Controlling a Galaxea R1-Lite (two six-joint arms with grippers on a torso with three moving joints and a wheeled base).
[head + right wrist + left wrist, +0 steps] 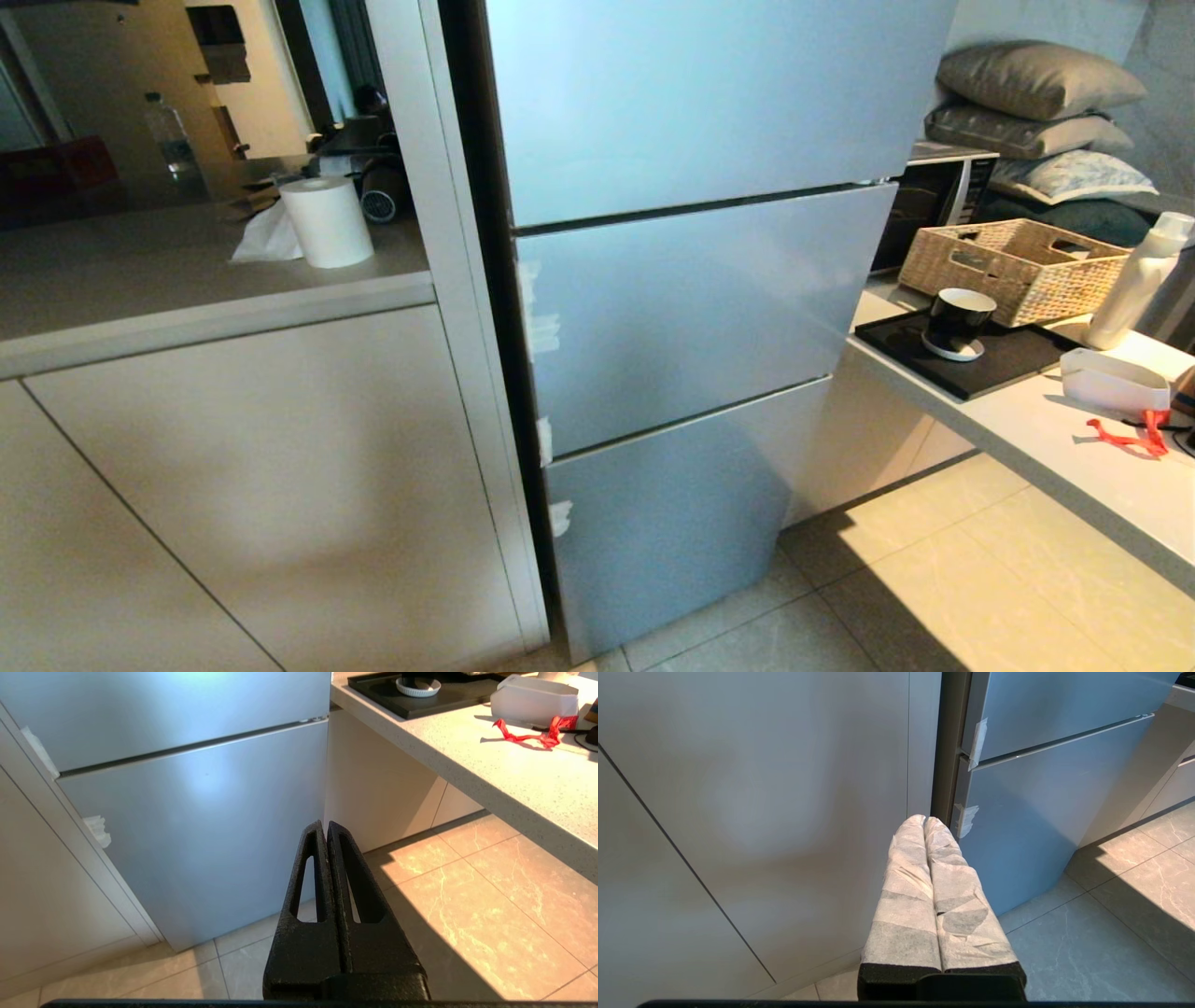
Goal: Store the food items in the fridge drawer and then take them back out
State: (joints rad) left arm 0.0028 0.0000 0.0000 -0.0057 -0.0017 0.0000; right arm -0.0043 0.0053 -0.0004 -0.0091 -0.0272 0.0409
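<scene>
The silver-grey fridge [700, 308] stands with all its door panels closed, so the fridge drawer is hidden behind them. The food items are out of view. My left gripper [924, 820], its fingers wrapped in white tape, is shut and empty, hanging low in front of the beige cabinet beside the fridge's lower door [1027, 826]. My right gripper [324, 825], bare black, is shut and empty too, low over the tiled floor before the fridge's bottom door [205, 826]. Neither arm shows in the head view.
A beige cabinet [261, 485] with a worktop and a paper roll [327, 221] stands left of the fridge. On the right, a counter [1074, 439] holds a black tray with a cup [958, 323], a wicker basket [1018, 266], a white bottle [1134, 280] and a white box [535, 697] beside a red ribbon [532, 735].
</scene>
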